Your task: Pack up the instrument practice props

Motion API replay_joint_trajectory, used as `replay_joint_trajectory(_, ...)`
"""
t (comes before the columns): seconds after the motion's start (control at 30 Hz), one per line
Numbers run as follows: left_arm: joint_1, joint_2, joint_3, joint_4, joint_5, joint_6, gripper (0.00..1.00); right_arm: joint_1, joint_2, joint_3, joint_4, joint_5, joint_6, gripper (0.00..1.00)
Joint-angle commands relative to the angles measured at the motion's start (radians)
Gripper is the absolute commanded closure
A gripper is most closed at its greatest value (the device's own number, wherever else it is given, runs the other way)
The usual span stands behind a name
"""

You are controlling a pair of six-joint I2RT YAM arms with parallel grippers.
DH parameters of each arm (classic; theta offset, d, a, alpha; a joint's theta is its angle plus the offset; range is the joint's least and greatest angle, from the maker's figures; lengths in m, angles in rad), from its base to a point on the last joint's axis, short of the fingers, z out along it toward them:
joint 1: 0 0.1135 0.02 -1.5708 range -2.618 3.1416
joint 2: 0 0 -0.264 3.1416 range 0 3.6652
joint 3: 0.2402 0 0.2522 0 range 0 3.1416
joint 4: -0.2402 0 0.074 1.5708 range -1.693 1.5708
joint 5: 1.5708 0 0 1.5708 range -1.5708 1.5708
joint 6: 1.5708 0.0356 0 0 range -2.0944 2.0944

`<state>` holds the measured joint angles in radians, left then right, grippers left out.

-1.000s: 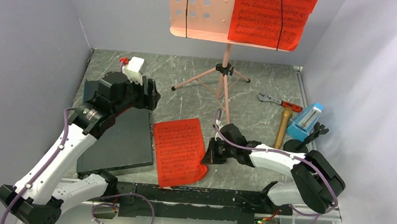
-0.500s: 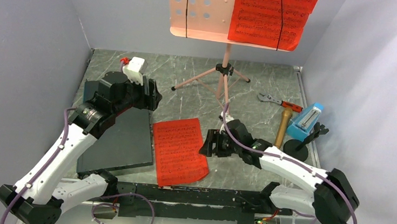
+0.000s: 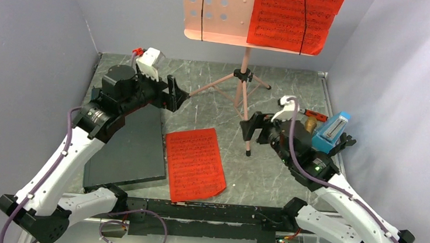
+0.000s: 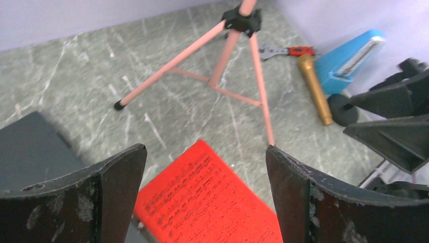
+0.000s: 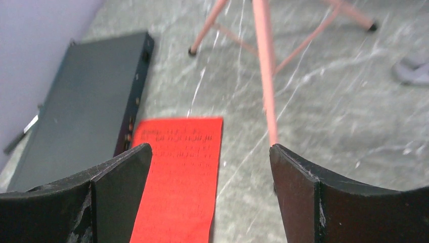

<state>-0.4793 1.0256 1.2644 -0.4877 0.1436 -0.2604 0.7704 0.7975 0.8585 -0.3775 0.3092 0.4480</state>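
Beside music stand [image 3: 222, 10], right tool [image 3: 250, 127], jaws spread

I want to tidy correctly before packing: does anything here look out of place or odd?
The gold microphone lies flat on the table beside its black stand, not held in it. One red page lies loose on the table beside the dark slab. A red-handled wrench lies close to the microphone.
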Motion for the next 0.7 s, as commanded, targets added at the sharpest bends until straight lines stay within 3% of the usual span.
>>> replay_joint_trajectory(0.0, -0.019, 0.040, 0.099, 0.096, 0.110, -0.035, 0.07, -0.019, -0.004, 0.157, -0.009, 0.143, -0.159, 0.09)
replay_joint_trajectory(0.2, -0.061, 0.123, 0.230, 0.145, 0.141, -0.053, 0.08, -0.085, 0.076, 0.363, -0.052, 0.122, -0.316, 0.09)
replay_joint_trajectory(0.47, -0.114, 0.256, 0.411, 0.251, 0.174, -0.097, 0.08, -0.357, 0.122, 0.565, -0.027, -0.204, -0.364, 0.12)
replay_joint_trajectory(0.67, -0.153, 0.382, 0.557, 0.307, 0.165, -0.088, 0.09, -0.420, 0.182, 0.706, -0.035, -0.286, -0.406, 0.14)
